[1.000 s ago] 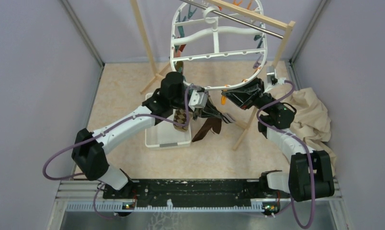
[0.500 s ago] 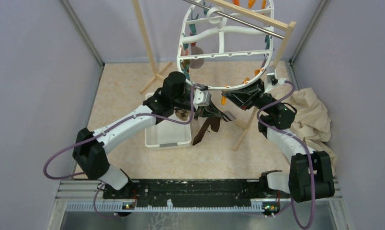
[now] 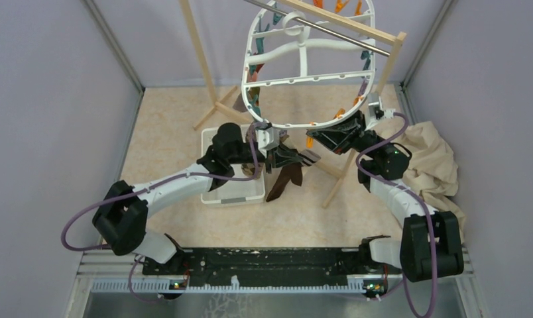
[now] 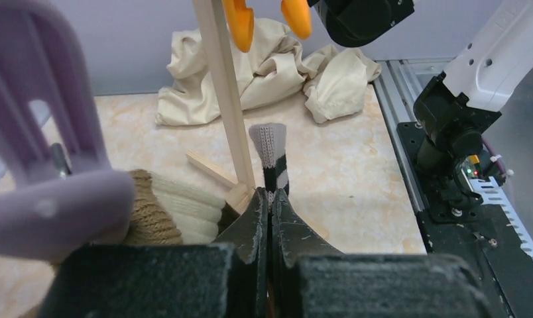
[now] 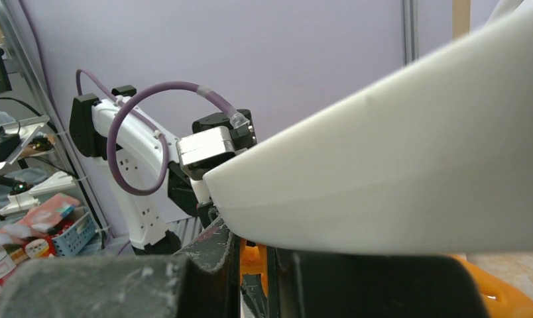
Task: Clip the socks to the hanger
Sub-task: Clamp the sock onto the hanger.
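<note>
White hanger [image 3: 303, 77] hangs from the bar [image 3: 343, 35], near rim low between the arms | left gripper [image 3: 305, 158] pressed together on brown sock [image 3: 287, 177], dangling just below that rim | right gripper [image 3: 313, 138] pinches orange peg [image 5: 250, 255] at the rim | next, likely: lift cuff deep into peg mouth before easing the squeeze; keep rim steady

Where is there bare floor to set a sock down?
Free: the floor between the left wall and the rack leg, and the strip between the white bin and the base rail. Crowded: under the near rim of the hanger, where the left fingers pinch a sock and the right fingers grip an orange peg; the beige cloth fills the right corner.
</note>
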`<state>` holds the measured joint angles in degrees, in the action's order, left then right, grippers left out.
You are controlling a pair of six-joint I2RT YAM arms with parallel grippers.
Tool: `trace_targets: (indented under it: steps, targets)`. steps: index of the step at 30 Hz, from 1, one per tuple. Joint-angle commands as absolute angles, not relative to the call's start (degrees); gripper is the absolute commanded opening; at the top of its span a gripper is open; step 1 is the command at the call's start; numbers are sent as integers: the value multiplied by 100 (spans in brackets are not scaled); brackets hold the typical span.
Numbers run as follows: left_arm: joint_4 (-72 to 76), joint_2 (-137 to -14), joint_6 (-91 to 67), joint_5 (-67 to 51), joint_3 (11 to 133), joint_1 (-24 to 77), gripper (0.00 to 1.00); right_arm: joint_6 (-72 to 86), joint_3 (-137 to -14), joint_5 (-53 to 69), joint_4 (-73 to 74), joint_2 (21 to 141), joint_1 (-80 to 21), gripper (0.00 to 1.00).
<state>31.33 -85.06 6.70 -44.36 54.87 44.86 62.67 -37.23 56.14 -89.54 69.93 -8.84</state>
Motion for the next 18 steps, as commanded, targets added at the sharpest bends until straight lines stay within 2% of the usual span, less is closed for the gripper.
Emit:
trace_targets:
  steps: [1,9,18]
  targets:
    - [4379,-8225,326,-4192,5270,4500,0,6395,-3806,6342,-9852,6863,-985,0]
    - [6110,-8247,-284,-4143,4700,4511,0,6401,-3808,6362,-9845,6886,-985,0]
    - [6532,-8553,-616,-4175,4775,4510,0,6352,-3744,6381,-9853,6860,-985,0]
